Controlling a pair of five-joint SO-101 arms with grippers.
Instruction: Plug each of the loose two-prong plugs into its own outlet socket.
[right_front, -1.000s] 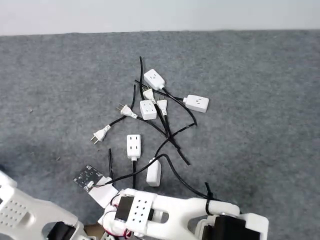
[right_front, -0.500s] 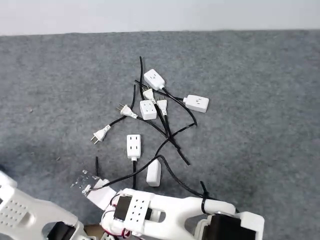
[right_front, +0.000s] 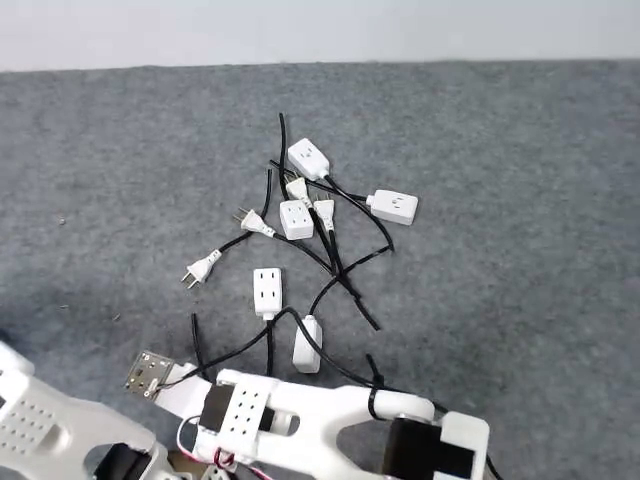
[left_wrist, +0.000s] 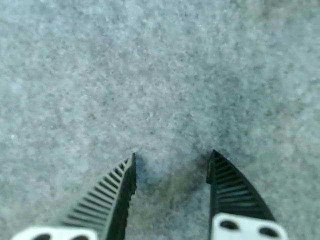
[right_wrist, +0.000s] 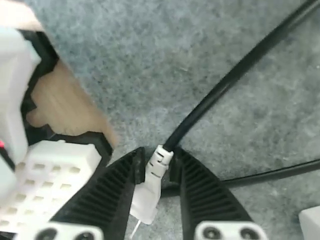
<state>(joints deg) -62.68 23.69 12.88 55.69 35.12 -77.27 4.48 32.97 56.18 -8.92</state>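
One plug (right_wrist: 151, 186) (white), pinched between fingers (right_wrist: 107, 200)

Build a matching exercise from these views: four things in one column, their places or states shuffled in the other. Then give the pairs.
Things:
1. left tool
2. right tool
3. stray plug
4. socket block

Places or states:
A. shut on a white plug
B. rightmost of the pile, high view
C. open over the carpet
D. leftmost of the pile, high view

Pairs: 1-C, 2-A, 3-D, 4-B.
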